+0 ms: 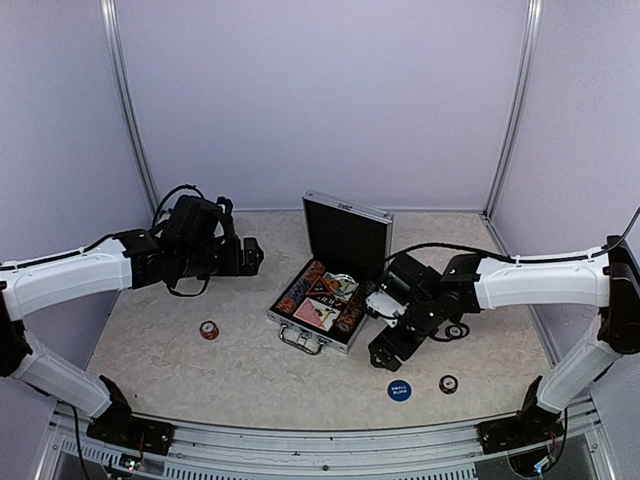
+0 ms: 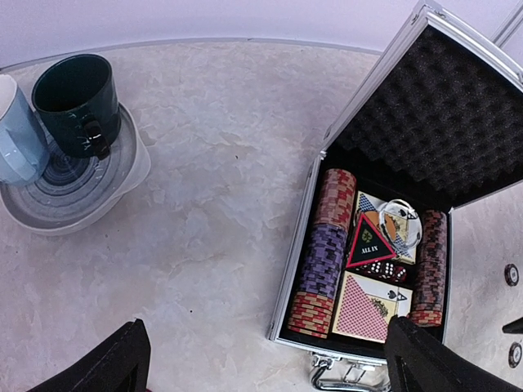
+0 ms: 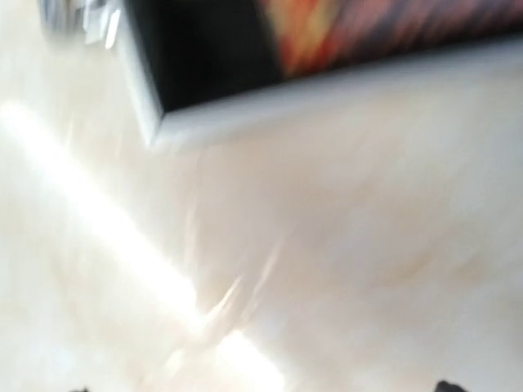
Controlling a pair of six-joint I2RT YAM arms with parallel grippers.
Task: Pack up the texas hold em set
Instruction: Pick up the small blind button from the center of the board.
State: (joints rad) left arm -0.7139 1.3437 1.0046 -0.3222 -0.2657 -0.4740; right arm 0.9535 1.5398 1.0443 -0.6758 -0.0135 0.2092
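The silver case [image 1: 322, 302] lies open mid-table with its black foam lid [image 1: 347, 236] upright. In the left wrist view the case [image 2: 296, 269] holds striped chip rows [image 2: 324, 249], a red-backed card deck [image 2: 370, 306], a triangle ALL IN marker [image 2: 369, 242], red dice [image 2: 384, 271] and a round clear button [image 2: 400, 220]. My left gripper [image 1: 250, 256] is open and empty, left of the case; its fingers [image 2: 114, 363] hang well above the table. My right gripper [image 1: 386, 350] hangs low, just right of the case's front corner [image 3: 155, 122]. Its view is blurred, with the tips wide apart.
Loose on the table are a red round piece [image 1: 209, 330], a blue SMALL BLIND button [image 1: 399, 391], a small round button [image 1: 448, 384] and another one [image 1: 456, 330] by the right arm. A dark-green mug [image 2: 78, 102] and a light-blue mug [image 2: 15, 135] stand on a plate [image 2: 98, 196], far left.
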